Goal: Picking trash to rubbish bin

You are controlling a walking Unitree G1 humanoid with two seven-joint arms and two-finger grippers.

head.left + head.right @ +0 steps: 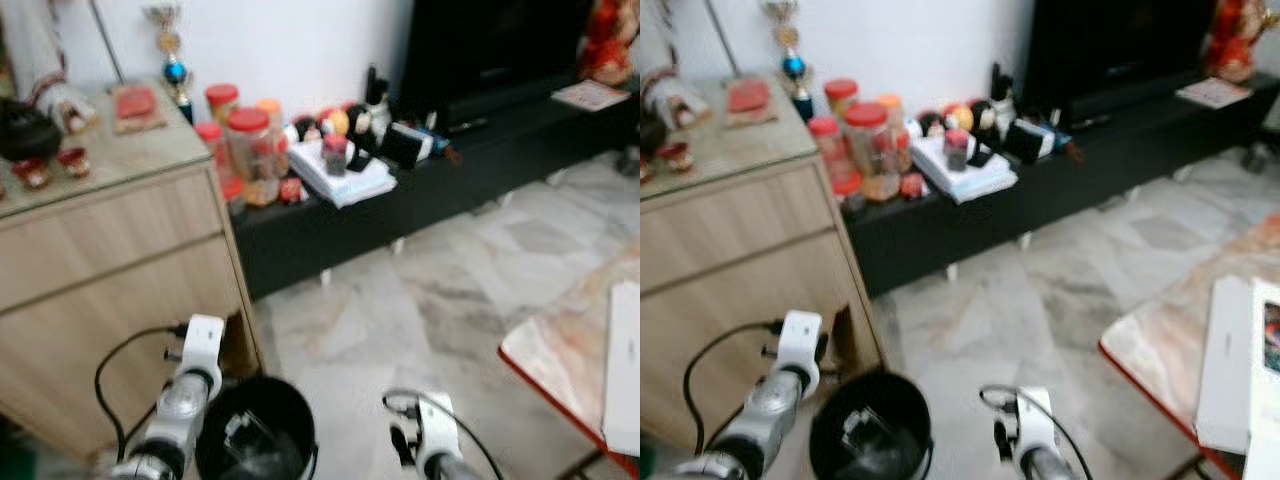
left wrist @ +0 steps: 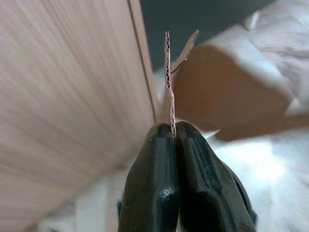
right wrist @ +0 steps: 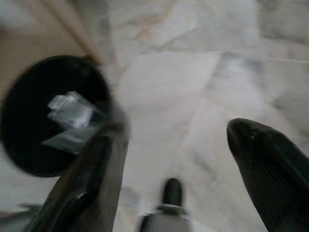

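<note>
a piece of corrugated cardboard (image 2: 170, 82) stands edge-on, pinched between the pressed-together fingers of the left claw (image 2: 174, 133), close beside the wooden cabinet (image 1: 110, 270). in the head views the cardboard (image 1: 238, 345) shows as a brown flap between the cabinet's corner and the black rubbish bin (image 1: 255, 430), which sits on the marble floor (image 1: 420, 300) with crumpled clear plastic (image 3: 70, 118) inside. the right claw (image 3: 188, 154) hangs low over the floor just beside the bin, its fingers spread wide and holding nothing. red-lidded jars (image 1: 252, 150) crowd the low black tv shelf (image 1: 470, 170) beyond.
</note>
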